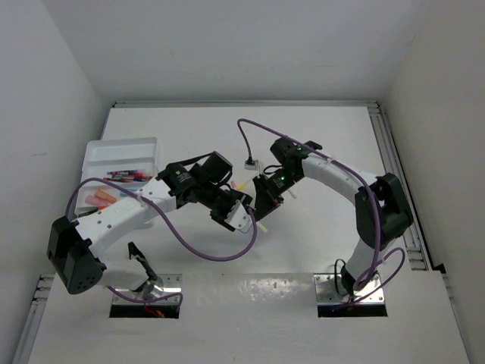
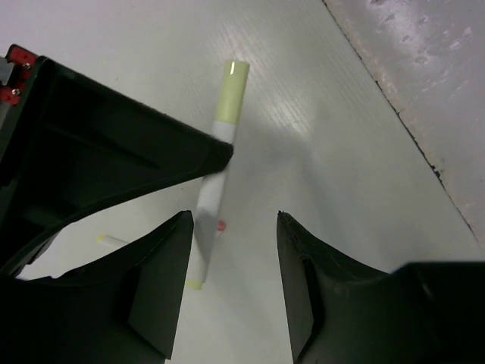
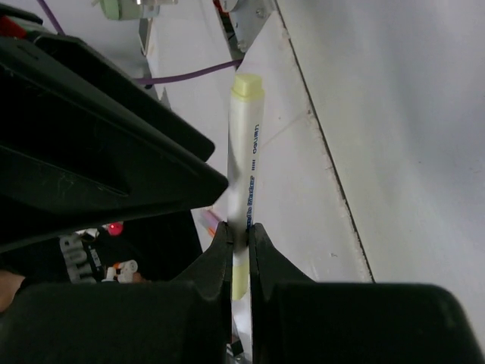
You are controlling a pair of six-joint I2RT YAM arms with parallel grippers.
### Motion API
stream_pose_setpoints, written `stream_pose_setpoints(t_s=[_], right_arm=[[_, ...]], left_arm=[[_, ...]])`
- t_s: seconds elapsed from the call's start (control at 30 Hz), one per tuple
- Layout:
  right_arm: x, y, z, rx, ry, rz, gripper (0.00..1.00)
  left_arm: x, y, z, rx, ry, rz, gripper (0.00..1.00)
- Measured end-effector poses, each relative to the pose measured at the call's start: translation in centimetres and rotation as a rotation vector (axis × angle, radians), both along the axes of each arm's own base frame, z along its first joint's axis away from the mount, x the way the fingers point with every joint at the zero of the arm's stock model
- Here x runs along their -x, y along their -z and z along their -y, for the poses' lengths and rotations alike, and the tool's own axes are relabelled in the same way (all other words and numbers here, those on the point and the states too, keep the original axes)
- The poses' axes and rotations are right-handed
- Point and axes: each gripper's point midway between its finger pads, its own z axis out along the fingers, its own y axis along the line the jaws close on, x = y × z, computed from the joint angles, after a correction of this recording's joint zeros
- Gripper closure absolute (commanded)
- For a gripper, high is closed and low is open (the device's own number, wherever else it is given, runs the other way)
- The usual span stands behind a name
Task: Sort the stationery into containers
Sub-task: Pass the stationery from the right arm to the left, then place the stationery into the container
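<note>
**While the right fingers (image 3: 214, 264) pinch a yellow highlighter (image 3: 247, 144), the left fingers (image 2: 155, 288) stand open around it**

Because the two sets of fingers meet near the middle of the bench (image 1: 318, 136), this looks like a hand-over within the sorting job. The right fingers are closed tight on the highlighter, which has a pale barrel, yellow ends and blue print along its side. From the left wrist camera, the highlighter runs lengthwise through the gap between the left fingers. It lies close against one finger and apart from the other. Those fingers are partly spread and grip nothing. A soft shadow beside the marker suggests it is lifted off the bench, though that is not certain.

The white tray (image 1: 106, 155), divided into long compartments, sits at the far left of the bench, well apart from the highlighter. Several coloured pens (image 1: 127, 176) already lie in it. The tray is on the left side, which is likely why the marker would change hands.

The next move calls for the left fingers to close squarely on the barrel, on a stretch clear of the right fingers. They need a firm hold before the right fingers let go. With the marker off-centre in the gap, it may twist or slip as they close. After that it must be carried to the tray and laid in a compartment.
</note>
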Motion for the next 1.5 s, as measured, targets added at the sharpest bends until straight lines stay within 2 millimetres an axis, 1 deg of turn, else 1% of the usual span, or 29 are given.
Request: stream_pose_setpoints(t_s=[0.13, 0.3, 0.4, 0.5, 0.57, 0.6, 0.67, 0.7, 0.77, 0.8, 0.83, 0.87, 0.9, 0.93, 1.0, 1.03, 1.07, 1.13, 1.2, 1.27, 1.3, 1.33, 1.37, 1.4, 1.47, 1.5], right_arm=[[0.9, -0.2, -0.3, -0.006, -0.03, -0.008, 1.0], [1.2, -0.3, -0.4, -0.013, -0.039, -0.012, 1.0], [1.2, -0.4, -0.4, -0.019, -0.04, -0.018, 1.0], [1.2, -0.9, -0.5, -0.029, -0.041, -0.022, 1.0], [1.0, -1.3, -0.7, -0.038, -0.042, -0.016, 1.0], [0.9, -1.4, -0.8, -0.041, -0.042, -0.013, 1.0], [1.0, -1.5, -0.7, -0.041, -0.042, -0.016, 1.0], [1.0, -1.5, -0.7, -0.039, -0.042, -0.018, 1.0], [1.1, -1.5, -0.7, -0.036, -0.042, -0.023, 1.0], [1.1, -1.5, -0.7, -0.035, -0.043, -0.024, 0.93], [1.1, -1.5, -0.6, -0.033, -0.043, -0.025, 0.86], [1.1, -1.5, -0.6, -0.028, -0.041, -0.025, 0.75], [1.1, -1.4, -0.6, -0.024, -0.04, -0.026, 0.67], [1.1, -1.4, -0.5, -0.022, -0.038, -0.028, 0.56], [0.6, -1.4, -0.3, -0.021, -0.022, -0.025, 0.54], [0.0, -1.3, 0.1, -0.018, 0.001, -0.023, 0.54], [-0.5, -1.3, 0.3, -0.018, 0.019, -0.02, 0.54], [-2.5, -0.8, 1.3, -0.013, 0.09, -0.008, 0.54], [-4.4, 0.2, 2.9, 0.013, 0.173, -0.007, 0.54], [-5.9, 1.3, 4.7, 0.05, 0.251, -0.011, 0.54], [-6.4, 1.6, 5.4, 0.064, 0.278, -0.014, 0.55], [-6.8, 2.0, 6.0, 0.076, 0.3, -0.018, 0.55], [-7.0, 2.2, 6.4, 0.084, 0.317, -0.024, 0.55], [-7.2, 2.4, 6.6, 0.091, 0.324, -0.027, 0.55], [-7.3, 2.9, 6.8, 0.102, 0.33, -0.033, 0.55], [-7.2, 3.1, 6.9, 0.108, 0.33, -0.038, 0.55]], left_arm=[[-0.6, 0.1, 0.1, -0.006, -0.019, 0.023, 0.46], [-0.9, 0.2, 0.2, -0.012, -0.036, 0.028, 0.47], [-0.8, 0.3, 0.2, -0.014, -0.032, 0.027, 0.5], [-0.2, 0.5, 0.6, -0.021, -0.012, 0.019, 0.52], [0.3, 0.8, 0.9, -0.027, 0.006, 0.011, 0.57], [0.4, 0.9, 1.1, -0.029, 0.01, 0.008, 0.61], [0.5, 1.0, 1.2, -0.029, 0.01, 0.004, 0.65], [0.5, 1.0, 1.3, -0.03, 0.008, 0.002, 0.7], [0.4, 1.1, 1.4, -0.025, 0.0, -0.004, 0.75], [0.4, 1.1, 1.5, -0.022, -0.002, -0.006, 0.8], [0.3, 1.1, 1.6, -0.021, -0.008, -0.006, 0.84], [0.3, 1.2, 1.6, -0.021, -0.013, -0.011, 0.87], [0.2, 1.3, 1.6, -0.019, -0.018, -0.011, 0.93], [0.1, 1.5, 1.4, -0.023, -0.03, -0.017, 0.95], [-0.7, 2.1, 0.5, -0.037, -0.064, -0.028, 0.99], [-0.9, 2.2, 0.3, -0.04, -0.074, -0.028, 1.0], [-2.0, 2.5, -0.6, -0.045, -0.109, -0.026, 1.0], [-4.4, 3.2, -2.9, -0.063, -0.188, -0.011, 1.0], [-7.7, 3.7, -6.4, -0.085, -0.3, 0.013, 1.0], [-11.4, 4.3, -11.0, -0.131, -0.416, 0.031, 1.0], [-13.4, 4.5, -13.5, -0.158, -0.475, 0.036, 1.0], [-15.3, 4.6, -15.7, -0.179, -0.516, 0.03, 1.0], [-17.6, 4.4, -18.2, -0.201, -0.557, 0.035, 1.0], [-19.7, 4.3, -20.4, -0.214, -0.589, 0.039, 1.0], [-24.3, 3.8, -25.3, -0.224, -0.653, 0.075, 1.0], [-26.0, 3.7, -27.9, -0.231, -0.681, 0.099, 1.0]])
